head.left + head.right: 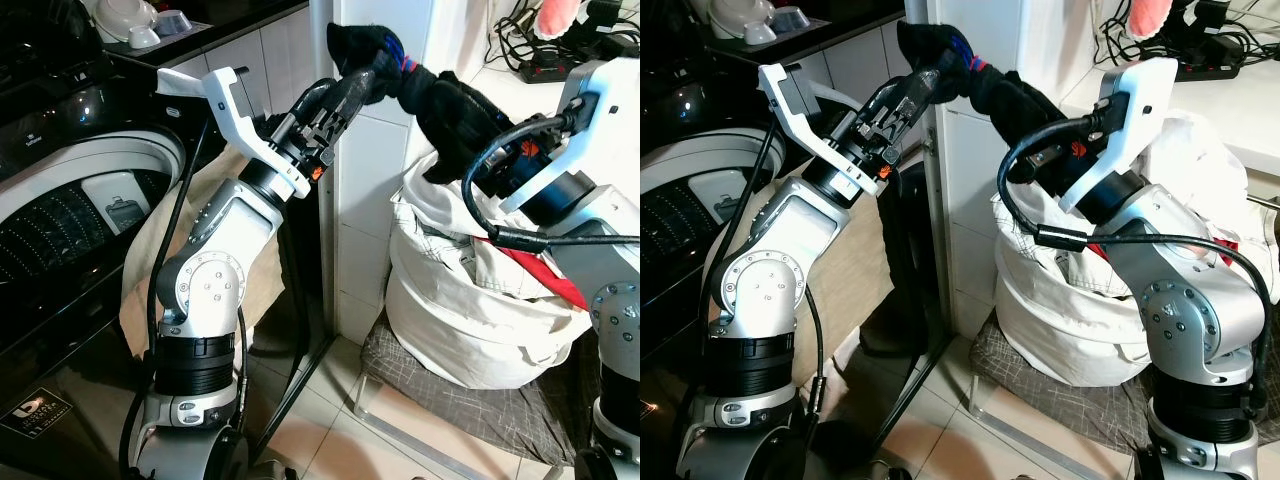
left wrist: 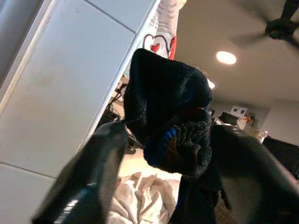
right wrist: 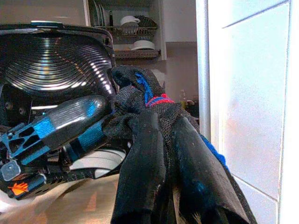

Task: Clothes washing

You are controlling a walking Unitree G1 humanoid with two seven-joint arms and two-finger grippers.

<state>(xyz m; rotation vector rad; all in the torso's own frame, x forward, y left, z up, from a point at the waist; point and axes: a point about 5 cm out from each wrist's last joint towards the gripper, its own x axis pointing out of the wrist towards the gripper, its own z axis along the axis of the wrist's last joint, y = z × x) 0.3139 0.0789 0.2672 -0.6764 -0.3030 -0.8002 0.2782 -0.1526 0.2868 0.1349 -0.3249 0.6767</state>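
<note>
A dark garment (image 1: pixel 445 105) with blue and red trim is in the air between my two grippers, in front of the white tiled column. My left gripper (image 1: pixel 362 78) is raised high and open around the garment's upper end; in the left wrist view the bunched cloth (image 2: pixel 173 116) sits between its fingers (image 2: pixel 93 172). My right gripper (image 3: pixel 170 140) is shut on the lower end, just above the white laundry bag (image 1: pixel 470 320). The washing machine (image 1: pixel 60 210) stands at the left with its drum open.
The laundry bag rests on a low seat with a grey checked cushion (image 1: pixel 480 405). A tan cloth (image 1: pixel 145 275) hangs over the washer's side. The tiled column (image 1: pixel 370 210) stands between washer and bag. Cables and a power strip (image 1: pixel 545 65) lie on the counter at back right.
</note>
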